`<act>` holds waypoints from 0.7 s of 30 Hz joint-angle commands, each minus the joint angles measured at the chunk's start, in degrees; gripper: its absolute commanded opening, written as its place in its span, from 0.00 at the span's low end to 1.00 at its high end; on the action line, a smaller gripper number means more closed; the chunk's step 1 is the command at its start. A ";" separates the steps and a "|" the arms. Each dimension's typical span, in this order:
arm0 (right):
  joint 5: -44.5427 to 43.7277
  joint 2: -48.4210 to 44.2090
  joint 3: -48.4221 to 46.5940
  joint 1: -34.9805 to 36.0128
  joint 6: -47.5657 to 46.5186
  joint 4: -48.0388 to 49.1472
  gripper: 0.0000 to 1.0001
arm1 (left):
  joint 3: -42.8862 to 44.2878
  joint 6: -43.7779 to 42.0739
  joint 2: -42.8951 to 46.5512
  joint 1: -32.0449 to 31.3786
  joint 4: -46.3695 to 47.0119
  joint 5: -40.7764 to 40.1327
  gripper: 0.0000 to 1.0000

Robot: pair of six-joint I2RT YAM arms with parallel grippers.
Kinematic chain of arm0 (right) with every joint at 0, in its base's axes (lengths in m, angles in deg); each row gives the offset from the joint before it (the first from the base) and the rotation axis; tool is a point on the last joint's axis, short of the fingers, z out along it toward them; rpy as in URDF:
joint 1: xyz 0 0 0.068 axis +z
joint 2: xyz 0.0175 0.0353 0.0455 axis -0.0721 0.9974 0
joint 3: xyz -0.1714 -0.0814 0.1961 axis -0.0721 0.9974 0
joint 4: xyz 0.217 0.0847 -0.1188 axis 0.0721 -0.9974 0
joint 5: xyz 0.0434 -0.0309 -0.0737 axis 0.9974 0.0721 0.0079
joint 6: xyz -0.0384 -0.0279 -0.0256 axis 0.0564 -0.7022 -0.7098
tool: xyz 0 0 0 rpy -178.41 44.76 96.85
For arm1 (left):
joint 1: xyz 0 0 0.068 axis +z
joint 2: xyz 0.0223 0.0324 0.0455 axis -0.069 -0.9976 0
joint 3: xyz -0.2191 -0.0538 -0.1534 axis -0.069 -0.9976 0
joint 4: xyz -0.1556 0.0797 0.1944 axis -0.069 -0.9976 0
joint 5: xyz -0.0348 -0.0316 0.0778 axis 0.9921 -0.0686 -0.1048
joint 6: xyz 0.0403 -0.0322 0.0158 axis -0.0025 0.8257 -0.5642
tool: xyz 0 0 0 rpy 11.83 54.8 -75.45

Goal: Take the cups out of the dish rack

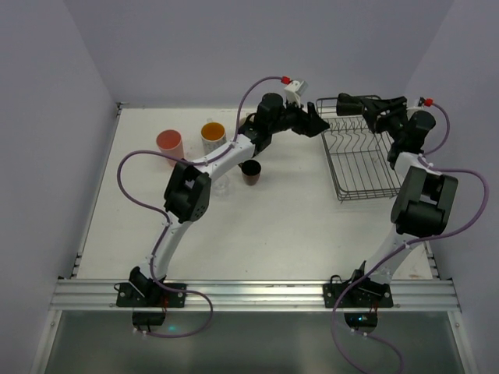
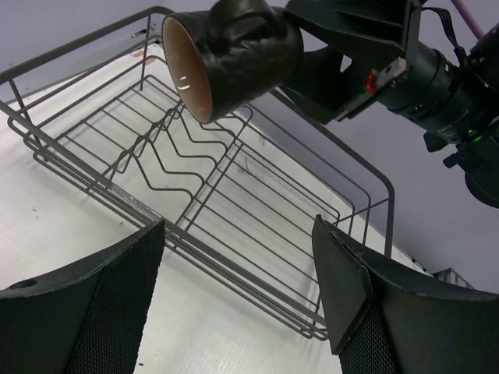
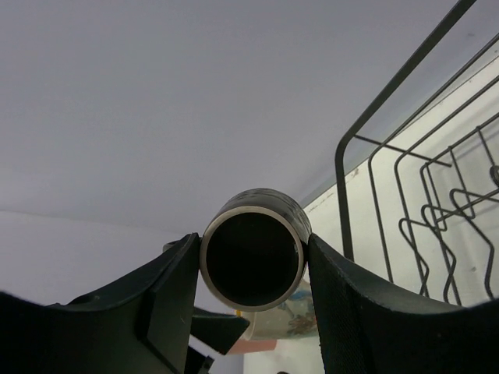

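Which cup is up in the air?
The dark brown mug held by the right gripper over the dish rack. The salmon tumbler and orange-lined mug stand on the table.

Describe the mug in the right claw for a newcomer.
Find the black wire dish rack at right. Above its far left corner, the right claw grips a dark mug, tipped sideways. It's the only cup in the air; the other dark mug stands on the table.
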State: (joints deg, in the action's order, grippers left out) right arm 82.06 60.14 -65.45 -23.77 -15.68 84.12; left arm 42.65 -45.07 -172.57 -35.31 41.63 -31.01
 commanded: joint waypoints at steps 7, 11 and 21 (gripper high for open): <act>6.84 -7.19 7.30 1.36 8.78 15.07 0.30 | 5.36 4.43 -2.16 0.24 7.79 5.45 0.79; 8.25 -7.20 9.32 2.06 11.15 18.76 0.30 | 4.92 6.18 -2.60 0.24 9.55 6.60 0.78; 11.50 -6.85 10.99 5.92 15.89 23.86 0.30 | 1.34 8.38 -1.12 0.24 15.16 7.04 0.62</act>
State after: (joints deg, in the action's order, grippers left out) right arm 91.06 56.20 -54.76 -19.31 -3.53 100.77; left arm 44.92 -38.47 -174.72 -35.07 50.55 -25.29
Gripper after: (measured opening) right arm 0.567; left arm 0.645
